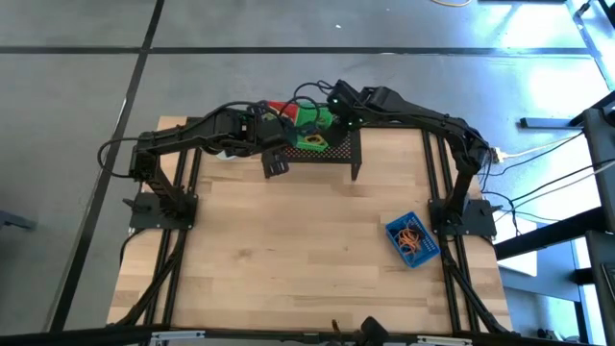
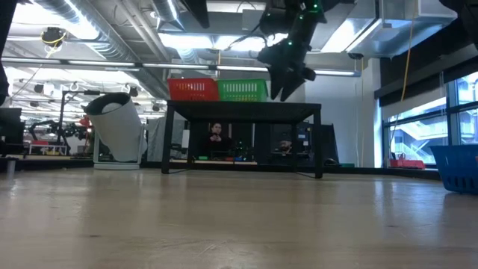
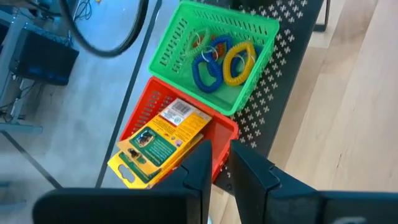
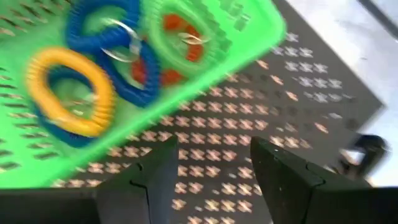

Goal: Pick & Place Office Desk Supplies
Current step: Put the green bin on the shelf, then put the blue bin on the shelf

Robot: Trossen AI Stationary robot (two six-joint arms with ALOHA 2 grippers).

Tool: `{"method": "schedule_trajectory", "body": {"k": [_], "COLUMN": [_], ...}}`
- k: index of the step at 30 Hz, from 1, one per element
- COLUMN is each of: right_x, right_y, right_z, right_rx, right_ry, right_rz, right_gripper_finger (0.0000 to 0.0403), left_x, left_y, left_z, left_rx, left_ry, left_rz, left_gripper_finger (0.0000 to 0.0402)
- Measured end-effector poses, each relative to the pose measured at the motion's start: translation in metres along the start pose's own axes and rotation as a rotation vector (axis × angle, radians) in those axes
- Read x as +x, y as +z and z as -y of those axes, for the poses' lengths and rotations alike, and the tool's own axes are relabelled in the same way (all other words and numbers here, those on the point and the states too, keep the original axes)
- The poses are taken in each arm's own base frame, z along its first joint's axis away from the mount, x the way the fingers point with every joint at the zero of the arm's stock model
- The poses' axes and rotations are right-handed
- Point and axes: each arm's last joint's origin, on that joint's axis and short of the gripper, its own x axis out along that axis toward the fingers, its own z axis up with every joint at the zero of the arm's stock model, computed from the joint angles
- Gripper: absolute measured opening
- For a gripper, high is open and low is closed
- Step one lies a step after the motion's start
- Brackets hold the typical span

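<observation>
Right gripper [image 4: 208, 174] fingers spread, nothing between them, hanging over the dark perforated shelf [image 4: 298, 124] just off the green bin [image 4: 205, 62], upper centre of the high view; left gripper [image 3: 217, 171] fingers nearly closed with only a thin gap, gripping nothing I can see, above the near edge of the red bin [image 3: 221, 134]. Coil loops [image 4: 93, 81] sit in the green bin: yellow, blue, green, some orange, overlapping, at least one on a metal ring. They look light, springy and compliant, likely to snag each other and the bin's mesh; best grip is across one strand of the topmost loop, where it lies clear of its neighbours. Yellow packets [image 3: 161, 140] lie stacked in the red bin: flat, thin, probably slick card, so pinch an edge rather than the face. More loops [image 1: 411, 236] lie in the blue bin [image 1: 394, 229], lower right of the high view
</observation>
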Motion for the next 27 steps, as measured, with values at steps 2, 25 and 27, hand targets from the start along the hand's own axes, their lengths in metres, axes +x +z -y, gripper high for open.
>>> {"method": "schedule_trajectory", "body": {"k": [2,25,27], "right_x": [-0.004,-0.09,-0.088], "right_y": [-0.003,-0.158,-0.177], "right_z": [0.003,-0.03,-0.039], "right_rx": [-0.008,0.126,0.207], "right_ry": [-0.039,0.026,0.037], "right_rz": [-0.018,-0.443,-0.453], "right_gripper_finger": [0.0203,0.0176,0.0173], "left_x": [0.0,0.0,0.0], "left_y": [-0.001,-0.002,-0.002], "left_z": [0.0,-0.001,-0.001], "left_rx": [0.007,0.085,0.099], "left_ry": [0.001,0.004,0.004], "left_rz": [-0.012,-0.023,-0.023], "left_gripper_finger": [0.0047,0.0047,0.0047]}}
